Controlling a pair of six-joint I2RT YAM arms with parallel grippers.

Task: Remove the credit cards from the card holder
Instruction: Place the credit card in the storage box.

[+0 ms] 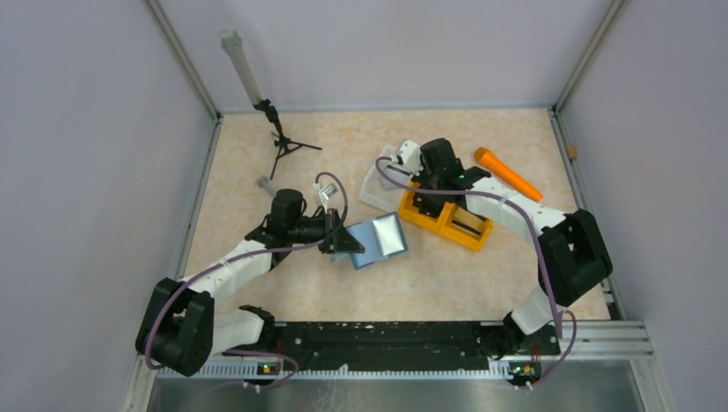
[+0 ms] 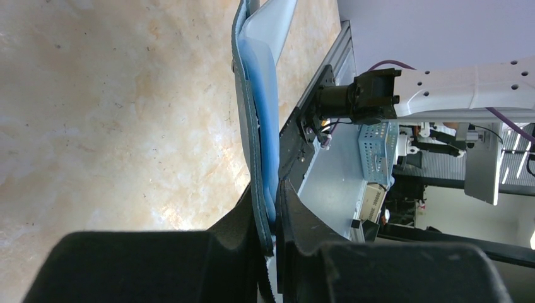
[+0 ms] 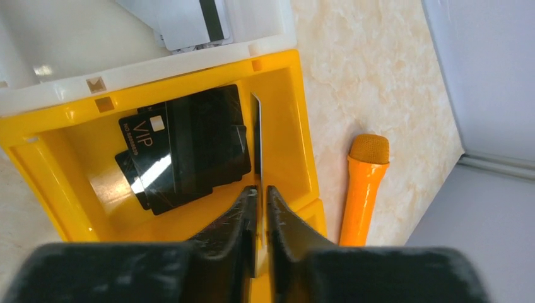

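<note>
The teal-blue card holder (image 1: 379,239) hangs open above the table, its lighter blue inside facing up. My left gripper (image 1: 342,238) is shut on the holder's left edge. In the left wrist view the holder (image 2: 257,95) runs edge-on out from between the fingers (image 2: 240,218). My right gripper (image 1: 423,201) hangs over the orange bin (image 1: 470,233). In the right wrist view it (image 3: 262,190) is shut on a thin credit card (image 3: 256,136), seen edge-on and standing inside the bin's compartment. Black cards (image 3: 183,148), one marked VIP, lie flat in that compartment.
A white tray (image 1: 371,190) touches the bin's far-left side and holds a light card with a dark stripe (image 3: 189,22). An orange marker-shaped object (image 1: 508,172) lies right of the bin. A small black tripod (image 1: 282,137) stands at the back left.
</note>
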